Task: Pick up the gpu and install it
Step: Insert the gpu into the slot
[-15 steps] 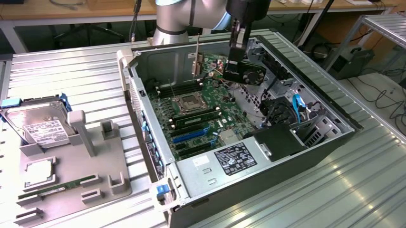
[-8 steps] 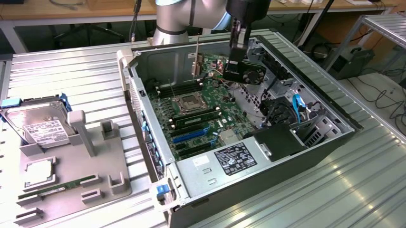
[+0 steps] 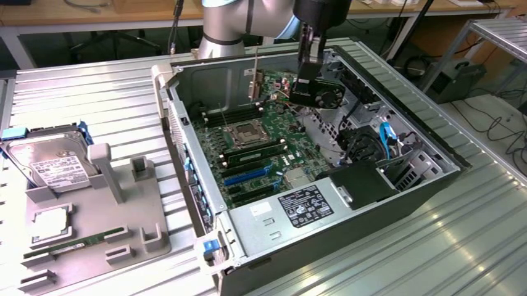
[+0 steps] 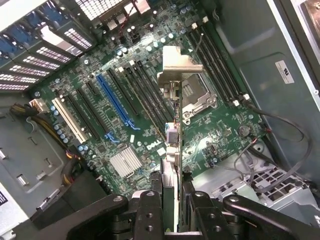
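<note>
The gpu [image 3: 319, 94], a card with a black fan shroud and a silver end bracket, hangs in the air over the open computer case [image 3: 191, 161], held upright above the far end of the green motherboard [image 3: 261, 145]. My gripper [image 3: 307, 79] is shut on its upper edge. In the wrist view the gpu [image 4: 173, 131] shows edge-on, its bracket [image 4: 176, 62] farthest from me, clamped between the two black fingers [image 4: 150, 210]. Below it lie the motherboard [image 4: 210, 145], the empty CPU socket [image 4: 197, 97] and a long blue slot [image 4: 116, 100]. The card touches nothing on the board.
To the exterior view's left of the case, a grey fixture [image 3: 99, 213] carries a silver hard drive [image 3: 49, 163], a CPU [image 3: 51, 223] and a green RAM stick [image 3: 74, 243]. The power supply [image 3: 305, 203] fills the near end of the case. Loose cables [image 4: 280, 130] run along one case wall.
</note>
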You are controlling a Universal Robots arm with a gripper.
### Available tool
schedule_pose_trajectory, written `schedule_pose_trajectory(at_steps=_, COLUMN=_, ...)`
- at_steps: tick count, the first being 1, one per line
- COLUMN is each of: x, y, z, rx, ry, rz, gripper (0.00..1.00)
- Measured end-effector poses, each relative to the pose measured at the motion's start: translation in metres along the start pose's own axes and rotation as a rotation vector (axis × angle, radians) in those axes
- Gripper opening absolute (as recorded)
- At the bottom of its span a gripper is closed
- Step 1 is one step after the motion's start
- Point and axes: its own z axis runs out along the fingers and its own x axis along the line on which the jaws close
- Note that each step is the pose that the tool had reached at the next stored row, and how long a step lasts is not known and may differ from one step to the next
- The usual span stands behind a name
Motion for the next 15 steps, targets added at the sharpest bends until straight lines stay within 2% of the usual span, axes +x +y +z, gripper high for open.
schedule_pose_trajectory(at_steps=15, x=0.0000, y=0.0000, z=0.0000, rx=-0.0029, ry=-0.0053, rz=-0.086, gripper=0.26)
